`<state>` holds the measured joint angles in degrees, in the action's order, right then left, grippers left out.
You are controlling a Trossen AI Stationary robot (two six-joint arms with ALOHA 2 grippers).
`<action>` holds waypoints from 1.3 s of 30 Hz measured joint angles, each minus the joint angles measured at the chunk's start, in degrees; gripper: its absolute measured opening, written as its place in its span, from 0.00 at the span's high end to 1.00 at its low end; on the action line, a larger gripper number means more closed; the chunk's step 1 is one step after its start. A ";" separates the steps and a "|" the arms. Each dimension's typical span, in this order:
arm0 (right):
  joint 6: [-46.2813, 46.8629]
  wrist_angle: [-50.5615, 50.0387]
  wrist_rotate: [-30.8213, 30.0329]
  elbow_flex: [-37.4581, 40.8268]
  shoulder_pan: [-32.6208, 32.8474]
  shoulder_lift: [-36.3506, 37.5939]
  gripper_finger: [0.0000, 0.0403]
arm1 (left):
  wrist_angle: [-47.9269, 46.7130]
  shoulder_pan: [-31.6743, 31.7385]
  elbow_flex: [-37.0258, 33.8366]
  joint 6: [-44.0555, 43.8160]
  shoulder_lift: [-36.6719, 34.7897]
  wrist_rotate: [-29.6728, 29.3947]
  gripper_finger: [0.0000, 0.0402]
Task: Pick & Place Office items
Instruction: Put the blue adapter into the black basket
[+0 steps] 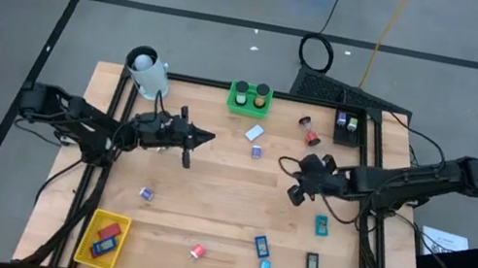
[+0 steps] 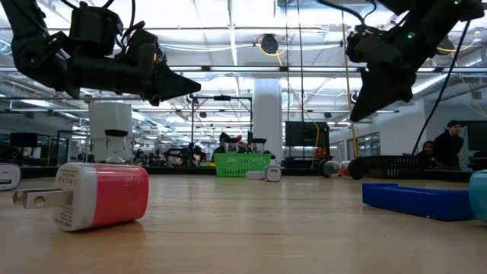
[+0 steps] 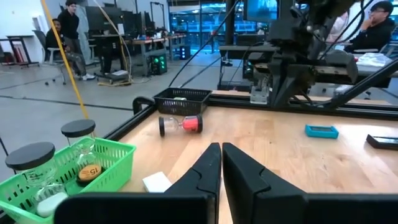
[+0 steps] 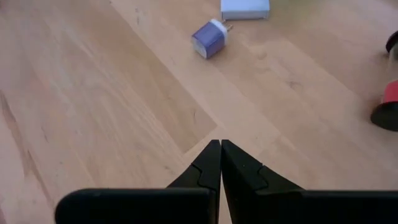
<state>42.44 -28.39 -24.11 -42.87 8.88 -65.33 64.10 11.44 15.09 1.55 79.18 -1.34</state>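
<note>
Pale wood is all that lies beneath our two claws: the left claw hangs just left of the centre of the wooden desk with its tips pressed together on nothing, and the right claw hangs right of centre, likewise clenched and empty. The office items lie scattered around them. Nearest our right claw sits a small purple-blue plug-in charger block with a white face, just beside a flat white rectangular block; both rest loose on the desk between the arms. Close to the near edge lies a red-and-white charger block with two metal prongs. We judge these blocks light, rigid and smooth-sided, so they could slip or spin; pinching across the flat sides at mid-body, clear of the prongs, looks safest.
</note>
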 joint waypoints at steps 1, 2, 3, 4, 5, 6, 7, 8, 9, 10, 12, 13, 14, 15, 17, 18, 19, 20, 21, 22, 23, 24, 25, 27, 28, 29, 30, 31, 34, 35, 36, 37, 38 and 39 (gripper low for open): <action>-0.01 -1.08 0.06 -0.86 0.00 -1.36 0.99 | 0.00 0.00 0.02 0.00 0.00 0.02 0.94; -0.13 -2.26 0.09 -1.80 0.00 -2.68 0.99 | 0.00 0.00 0.02 -0.05 0.00 0.02 0.94; -0.58 -3.15 0.15 -2.88 -0.02 -4.13 0.99 | 0.00 0.00 0.02 -0.15 0.00 0.03 0.94; -1.22 -3.66 0.22 -4.04 -0.02 -5.53 0.99 | 0.00 0.00 0.02 -0.17 0.00 0.08 0.94; -1.79 -4.25 0.37 -5.33 0.17 -6.83 0.99 | 0.00 0.00 0.02 -0.19 0.00 0.33 0.94; -2.32 -5.32 0.62 -6.66 0.31 -7.91 0.99 | 0.00 0.00 0.02 -0.20 0.00 0.72 0.94; -2.60 -6.40 1.40 -8.11 0.48 -8.99 0.99 | 0.00 0.00 0.02 -0.21 0.00 1.29 0.94; -2.51 -7.62 1.91 -9.85 0.69 -10.05 0.99 | 0.00 0.00 0.02 -0.21 0.00 1.58 0.94; -2.05 -9.38 1.99 -11.56 1.05 -10.96 0.99 | 0.00 -0.02 0.02 -0.21 0.00 1.78 0.94; -1.25 -11.59 2.05 -13.37 1.52 -11.93 0.99 | 0.00 -0.02 0.02 -0.22 0.00 1.79 0.94; 0.61 -17.21 2.38 -17.32 2.48 -14.01 0.98 | 0.00 0.00 0.02 -0.27 0.00 1.77 0.94; 1.68 -19.90 3.28 -19.20 2.92 -14.88 0.97 | 0.00 0.00 0.02 -0.32 0.00 1.77 0.94; 3.14 -22.46 4.11 -21.03 3.46 -15.70 0.96 | 0.00 0.00 0.02 -0.32 0.00 1.77 0.94; 4.67 -24.55 4.84 -22.74 3.86 -16.55 0.94 | 0.00 0.00 0.02 -0.32 0.00 1.77 0.94; 7.71 -27.78 6.16 -25.29 4.74 -17.91 0.92 | 0.00 0.00 0.02 -0.32 0.00 1.77 0.94; 9.49 -28.84 6.39 -25.96 5.33 -18.42 0.90 | 0.00 0.00 0.04 -0.32 0.00 1.77 0.94; 11.29 -29.30 6.42 -26.28 5.93 -18.90 0.89 | 0.00 0.00 0.04 -0.32 0.00 1.77 0.94; 13.00 -29.26 6.48 -26.32 6.51 -19.29 0.87 | 0.00 0.00 0.04 -0.32 0.00 1.77 0.94; 14.83 -29.30 7.57 -26.32 7.07 -19.72 0.85 | 0.00 0.00 0.04 -0.32 0.00 1.77 0.94; 16.51 -29.49 8.63 -26.19 7.76 -20.08 0.84 | 0.00 0.00 0.04 -0.32 0.00 1.77 0.94; 18.35 -29.99 9.61 -25.99 8.53 -20.38 0.82 | 0.00 0.00 0.05 -0.32 0.00 1.77 0.94; 20.09 -30.78 10.85 -25.97 9.46 -20.77 0.80 | 0.00 0.00 0.06 -0.32 0.00 1.77 0.94; 21.62 -31.46 11.95 -25.97 10.36 -21.02 0.77 | 0.00 0.00 0.07 -0.32 0.00 1.77 0.94; 24.74 -32.47 13.82 -25.95 12.38 -21.33 0.72 | 0.00 0.00 0.07 -0.32 0.00 1.77 0.94; 26.33 -32.74 14.34 -25.95 13.33 -21.41 0.69 | 0.00 0.00 0.07 -0.34 0.00 1.77 0.94; 27.81 -33.03 15.04 -25.95 14.21 -21.45 0.67 | 0.00 0.00 0.07 -0.51 0.00 1.77 0.94; 29.14 -33.52 15.38 -25.95 15.07 -21.47 0.64 | 0.00 -0.02 0.07 -0.58 0.00 1.79 0.94; 30.24 -33.82 15.39 -25.95 15.78 -21.46 0.61 | 0.00 -0.14 0.07 -0.58 0.00 1.78 0.94; 31.89 -35.04 15.37 -25.94 16.97 -21.45 0.53 | 0.00 -0.60 0.07 -0.64 0.00 1.79 0.94; 31.94 -35.32 15.35 -25.92 17.05 -21.45 0.51 | -0.01 -0.74 0.07 -0.53 0.00 1.79 0.94; 32.06 -35.38 15.33 -25.91 17.07 -21.45 0.49 | 0.00 -0.87 0.07 -0.46 0.00 1.79 0.94; 32.52 -35.38 15.26 -25.91 17.07 -21.45 0.47 | 0.00 -1.03 0.07 -0.40 0.00 1.79 0.94; 33.22 -35.37 15.25 -25.91 17.07 -21.45 0.45 | 0.00 -1.10 0.07 -0.35 0.00 1.80 0.94; 33.86 -35.35 15.25 -25.91 17.05 -21.45 0.43 | 0.00 -1.12 0.07 -0.32 0.00 1.81 0.94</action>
<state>76.30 -63.74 -8.87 -68.77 25.94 -86.78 64.10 10.32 15.16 1.23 79.18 0.47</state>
